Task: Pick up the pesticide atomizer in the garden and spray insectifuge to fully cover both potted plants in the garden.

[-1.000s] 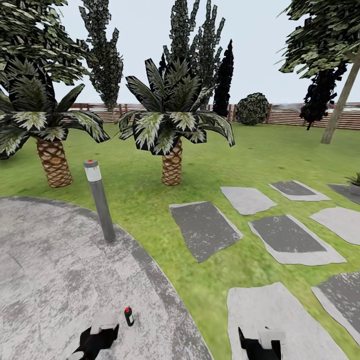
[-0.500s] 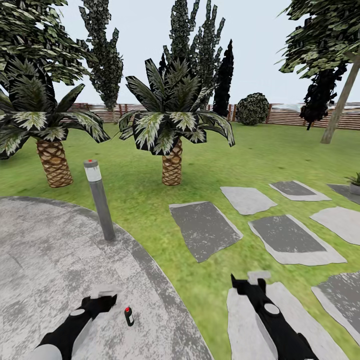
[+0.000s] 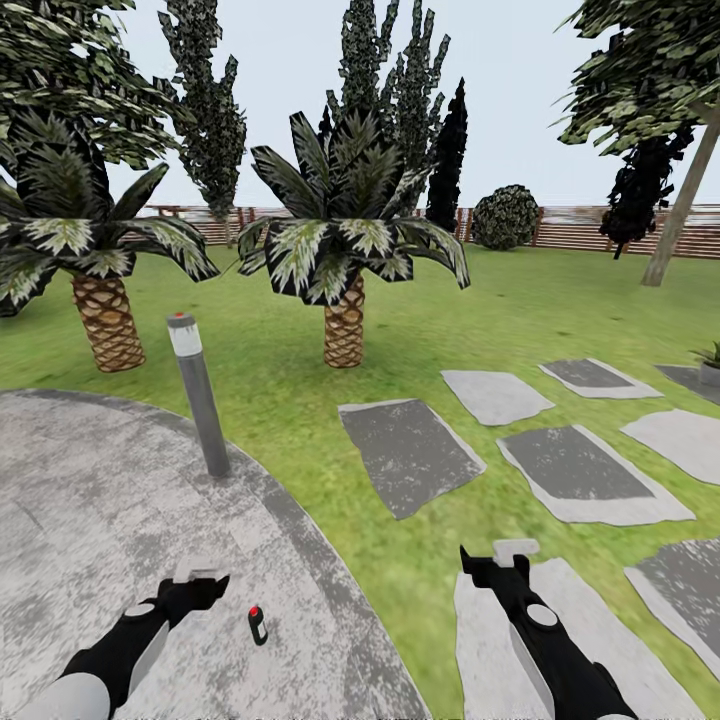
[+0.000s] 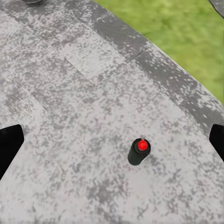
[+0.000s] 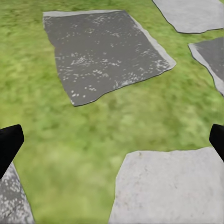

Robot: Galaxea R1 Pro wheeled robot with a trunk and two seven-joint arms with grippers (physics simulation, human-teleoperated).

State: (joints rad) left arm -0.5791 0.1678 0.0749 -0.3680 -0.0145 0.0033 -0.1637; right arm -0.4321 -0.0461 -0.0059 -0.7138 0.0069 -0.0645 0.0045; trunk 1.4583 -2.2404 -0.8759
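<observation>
The spray bottle (image 3: 258,625) stands upright on the round paved patio (image 3: 90,500), low and left of centre in the head view: a small dark body with a red cap. In the left wrist view the bottle (image 4: 139,151) sits slightly right of centre, seen from above, between the two dark fingertips at the frame's side edges.

The left gripper (image 3: 200,578) hangs above and just left of the bottle, apart from it. Its fingers are spread wide and hold nothing, which suits a descent over the bottle for a grasp. The right gripper (image 3: 515,552) reaches out at lower right over the edge of a pale stepping stone (image 3: 520,650); its fingertips also sit at the far edges of the right wrist view, so it is wide open and empty, likely just parked clear.

Further out, a grey lamp post (image 3: 198,395) stands at the patio's rim, with lawn (image 3: 420,320), more stepping stones and two palms (image 3: 345,250) beyond. One potted plant (image 3: 710,365) peeks in at the right edge, mid-height, well apart from the bottle. A slatted fence (image 3: 590,230) closes the background.
</observation>
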